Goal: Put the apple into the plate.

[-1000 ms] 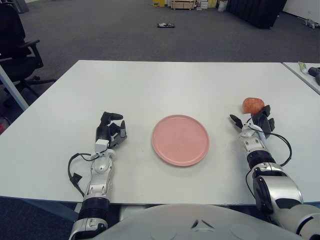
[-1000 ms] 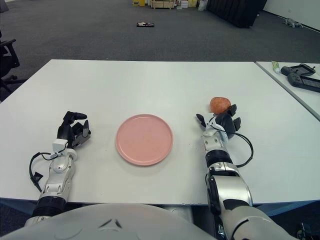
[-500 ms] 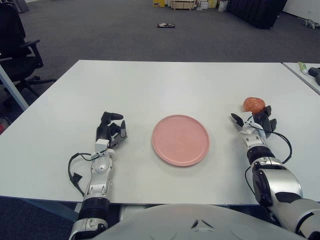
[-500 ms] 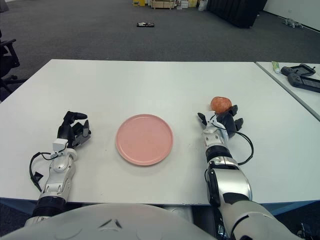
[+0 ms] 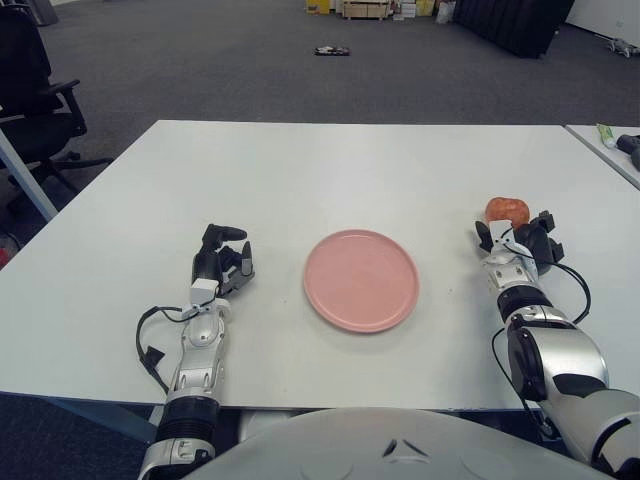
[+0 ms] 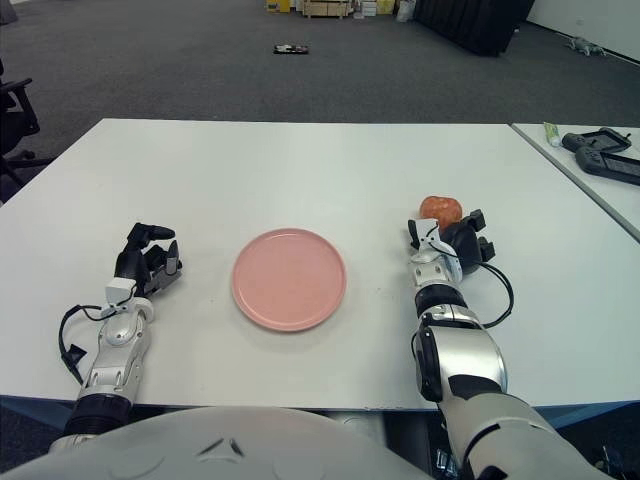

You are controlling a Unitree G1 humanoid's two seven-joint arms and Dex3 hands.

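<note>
Dark grey carpet floor (image 5: 230, 60), black office chair (image 5: 35, 95) far left, boxes (image 5: 365, 9) at back — 2nd table (image 6: 590, 160) right

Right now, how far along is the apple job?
Nothing is finished yet: the pink plate holds nothing. In hand: the right hand is right up against the near side of the apple, fingers spread beside it, no grasp visible; the apple sits on the white table right of the plate. The left hand shows left of the plate, fingers curled. Left: grasp, carry, release.

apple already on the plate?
No, the apple sits on the table just beyond the right hand, off to the right of the plate.
</note>
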